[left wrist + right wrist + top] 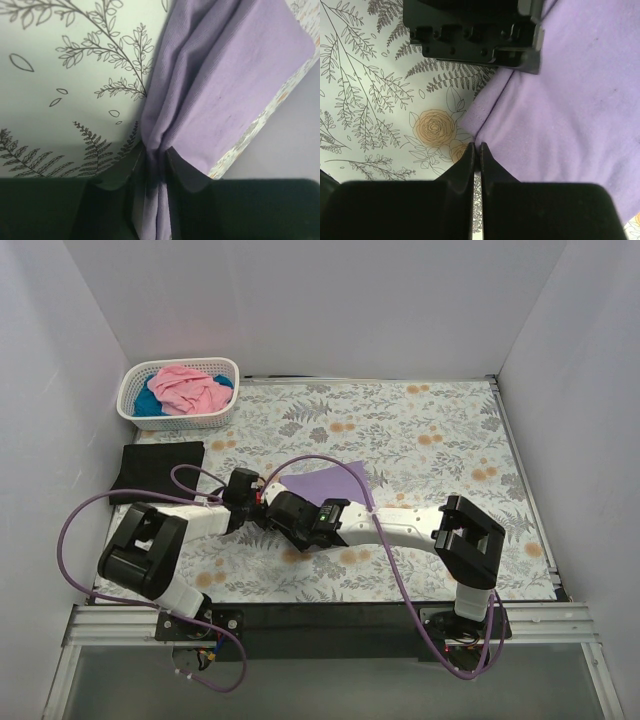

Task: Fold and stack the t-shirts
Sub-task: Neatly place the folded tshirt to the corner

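Top external view: black t-shirt (158, 468) folded at nine o'clock; pink t-shirt (185, 388), teal t-shirt (150, 406) heaped in basket (180, 423) at eleven. Centre: left gripper (155, 155) pinches lavender t-shirt (335, 480), right gripper (476, 147) clenched at its hem.

The lavender t-shirt (335, 480) is a plain, even purple and the black t-shirt (158, 470) is plain too, while the pink t-shirt (190, 388) and teal t-shirt (148, 405) show as solid colours inside the white lattice basket (185, 420). The cloth (430, 440) over the table is pale grey, printed with darker grey fern fronds and orange roses. The cables (64, 535) are purple, the arms (400, 528) white and black.
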